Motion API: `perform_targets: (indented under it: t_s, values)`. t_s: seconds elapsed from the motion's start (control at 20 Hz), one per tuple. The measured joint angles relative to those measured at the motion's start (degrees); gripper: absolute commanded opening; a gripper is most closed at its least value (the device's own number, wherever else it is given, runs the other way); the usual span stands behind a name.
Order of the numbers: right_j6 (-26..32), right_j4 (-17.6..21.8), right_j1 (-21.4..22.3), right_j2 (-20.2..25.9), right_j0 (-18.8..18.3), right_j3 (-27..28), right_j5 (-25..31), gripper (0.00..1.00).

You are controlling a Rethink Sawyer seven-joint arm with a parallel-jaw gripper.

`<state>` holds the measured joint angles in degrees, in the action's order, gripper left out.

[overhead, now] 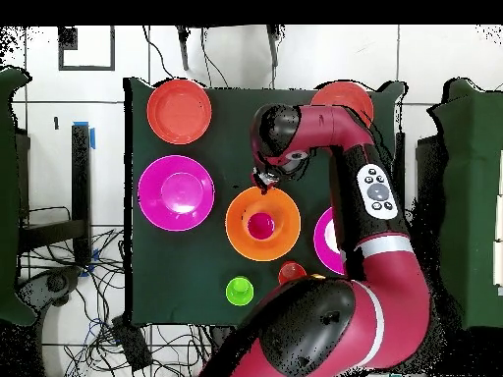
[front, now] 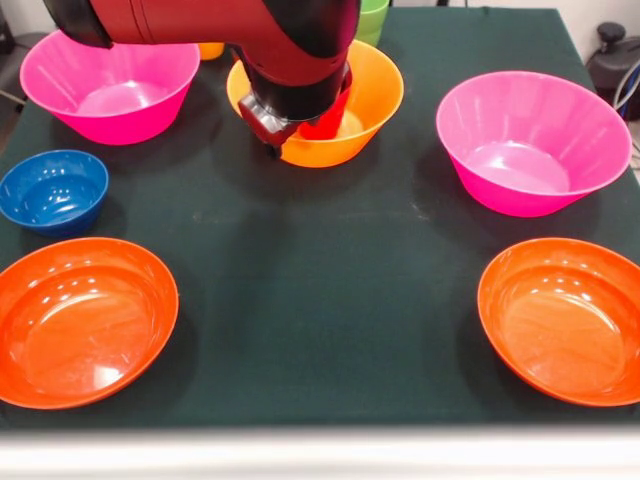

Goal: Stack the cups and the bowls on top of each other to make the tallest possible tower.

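Observation:
The large orange bowl [front: 375, 95] stands at the far middle of the table and holds a red cup [front: 326, 122] upright in its middle. In the overhead view the bowl [overhead: 236, 231] holds the cup [overhead: 260, 226] at its centre. My gripper [front: 272, 142] hangs over the bowl's front left rim, beside the cup; overhead it [overhead: 263, 180] sits at the rim, apart from the cup. A green cup [front: 373, 18] and an orange cup [front: 210, 49] stand behind the bowl; both show overhead [overhead: 240, 290] [overhead: 291, 272]. The small blue bowl [front: 52, 190] is at the left. The yellow cup is out of view.
Two pink bowls [front: 110, 85] [front: 530, 140] flank the orange bowl. Two shallow red-orange bowls [front: 82, 320] [front: 565, 318] sit at the near corners. My arm [overhead: 368, 196] crosses one side of the table overhead and hides parts of a pink and a red-orange bowl.

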<state>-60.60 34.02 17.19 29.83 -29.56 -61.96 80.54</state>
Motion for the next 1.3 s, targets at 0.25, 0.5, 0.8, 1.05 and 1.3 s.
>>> perform_targets:
  t_s: [0.25, 0.5, 0.8, 1.05, 1.3]
  values:
    - [0.0, 0.7, -0.5, 0.2, -0.1, 0.0, -0.5, 1.0]
    - [0.0, 0.8, -1.4, 0.4, -0.1, 0.0, -1.7, 1.0]
    - [0.0, 1.0, -2.5, 0.8, -0.1, 0.0, -2.8, 1.0]
    - [0.0, 1.0, -3.2, 2.2, -0.6, 0.0, -3.3, 0.0]
    - [0.0, 0.4, -3.1, 2.9, -0.8, -0.1, -2.7, 0.0]
